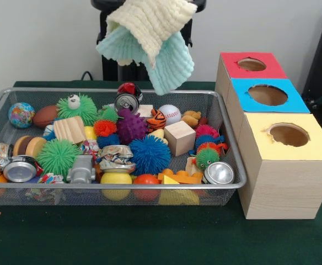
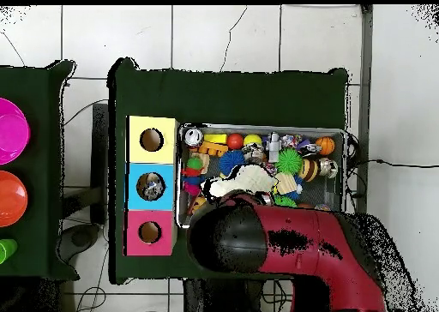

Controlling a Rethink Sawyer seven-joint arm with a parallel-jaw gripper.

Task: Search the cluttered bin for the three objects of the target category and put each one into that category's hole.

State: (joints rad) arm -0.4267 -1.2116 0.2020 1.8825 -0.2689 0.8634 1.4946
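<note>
At lower left, the wire bin [image 1: 227, 190] holds balls, cans and blocks. At right stands the three-hole box [image 1: 285, 182]. At top centre hang cream and mint cloths [image 1: 150, 38], hiding the gripper that holds them.

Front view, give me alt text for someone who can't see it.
A cream and pale blue cloth hangs above a wire mesh bin crammed with spiky balls, crushed cans, wooden blocks and toy fruit. To the bin's right stands a row of three wooden boxes, each with a round hole on top: red, blue, and yellow nearest the camera.
</note>
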